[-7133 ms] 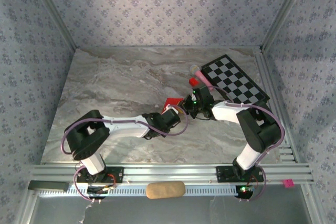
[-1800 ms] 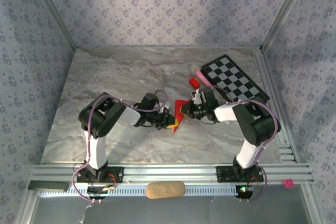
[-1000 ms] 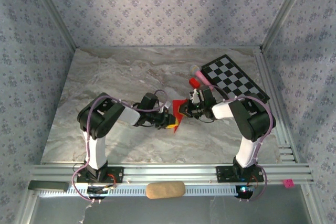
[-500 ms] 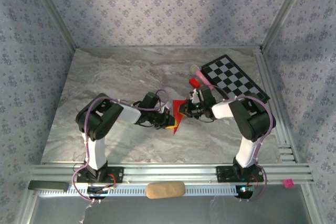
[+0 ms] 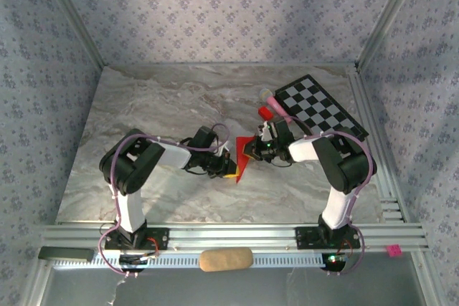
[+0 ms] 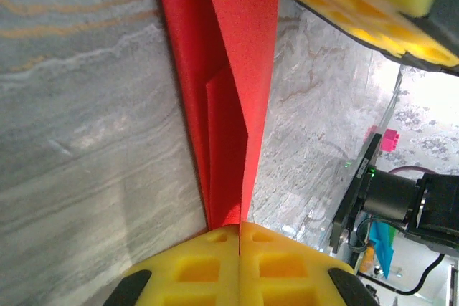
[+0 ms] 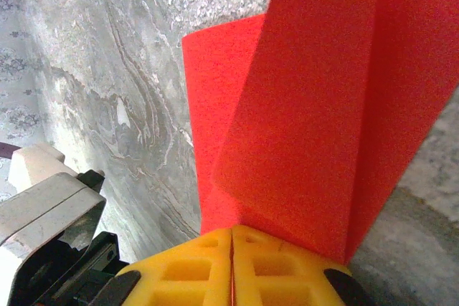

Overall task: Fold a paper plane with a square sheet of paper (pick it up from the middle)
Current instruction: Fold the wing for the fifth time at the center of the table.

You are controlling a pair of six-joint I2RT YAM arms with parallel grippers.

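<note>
1. At the near edge, a tan oblong pad [image 5: 226, 259] lies on the metal rail [image 5: 237, 234]. A small pink tag [image 5: 392, 250] sits towards the rail's right end.
2. Beyond the rail, the left claw [image 5: 228, 168] reaches in low from the left over the middle of the marble desk [image 5: 143, 105]. Its yellow pads [image 6: 193, 270] are pressed fully together, pinching the nearer part of the red paper sheet [image 5: 242, 157].
3. Just past it, the right claw [image 5: 250, 150] comes in from the right. Its pads [image 7: 186, 277] are also clamped tight, with no gap, gripping the farther part of the same sheet.
4. The sheet is creased into a narrow strip of overlapping layers and is held between the two claws near the middle of the desk. From above it seems to lie nearly flat, but whether its lower edge touches the desk is hard to tell.
5. Farther back, a small red block [image 5: 266, 112] rests on the desk, apart from the sheet.
6. A black-and-white checkerboard [image 5: 319, 109] lies askew at the far right, just beside the block.
</note>
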